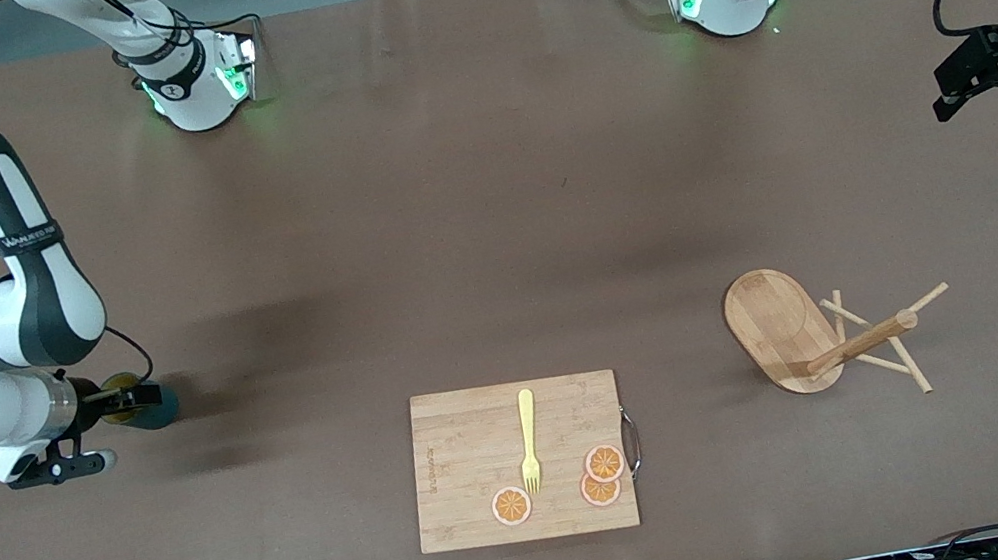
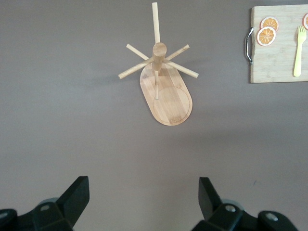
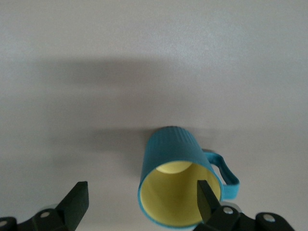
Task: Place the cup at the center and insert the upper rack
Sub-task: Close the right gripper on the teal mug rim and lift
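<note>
The front view looks steeply down from high across the table (image 1: 481,171), facing both arm bases along its top edge. The left wrist view looks down from well above, taking in the rack (image 2: 166,89) and part of the cutting board (image 2: 276,53), both also seen from the front. The right wrist view sits low and close to the cup (image 3: 175,185), shared with the front view.

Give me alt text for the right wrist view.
A teal cup with a yellow inside and a side handle stands on the brown table, one finger of the open right gripper over its rim, not gripping.
</note>
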`<state>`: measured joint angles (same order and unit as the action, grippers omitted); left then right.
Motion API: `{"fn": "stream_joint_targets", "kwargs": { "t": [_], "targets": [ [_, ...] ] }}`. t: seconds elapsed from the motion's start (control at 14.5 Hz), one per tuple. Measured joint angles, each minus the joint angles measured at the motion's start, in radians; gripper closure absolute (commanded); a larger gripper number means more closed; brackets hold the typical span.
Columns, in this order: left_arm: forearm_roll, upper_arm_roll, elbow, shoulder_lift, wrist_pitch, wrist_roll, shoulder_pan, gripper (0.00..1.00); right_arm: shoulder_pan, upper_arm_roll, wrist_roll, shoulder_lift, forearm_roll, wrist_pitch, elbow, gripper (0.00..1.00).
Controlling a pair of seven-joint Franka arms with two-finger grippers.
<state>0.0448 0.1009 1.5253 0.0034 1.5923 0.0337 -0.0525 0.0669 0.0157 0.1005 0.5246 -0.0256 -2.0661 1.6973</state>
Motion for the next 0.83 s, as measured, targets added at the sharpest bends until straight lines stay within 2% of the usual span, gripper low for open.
{"fn": "stream_joint_targets", "kwargs": {
  "t": [0.28, 0.62, 0.83],
  "targets": [
    [0.000, 0.000, 0.000, 0.000, 0.000, 0.000, 0.000, 0.00, -0.009, -0.001, 0.000, 0.045, 0.000, -0.018, -0.004, 0.06],
    [0.000, 0.001, 0.000, 0.000, 0.000, 0.000, 0.000, 0.00, -0.011, -0.002, 0.000, 0.047, 0.000, -0.010, -0.005, 0.34],
    [0.000, 0.001, 0.000, 0.000, 0.000, 0.000, 0.000, 0.00, -0.010, -0.001, 0.000, 0.048, 0.000, 0.000, -0.005, 0.46]
  ]
}}
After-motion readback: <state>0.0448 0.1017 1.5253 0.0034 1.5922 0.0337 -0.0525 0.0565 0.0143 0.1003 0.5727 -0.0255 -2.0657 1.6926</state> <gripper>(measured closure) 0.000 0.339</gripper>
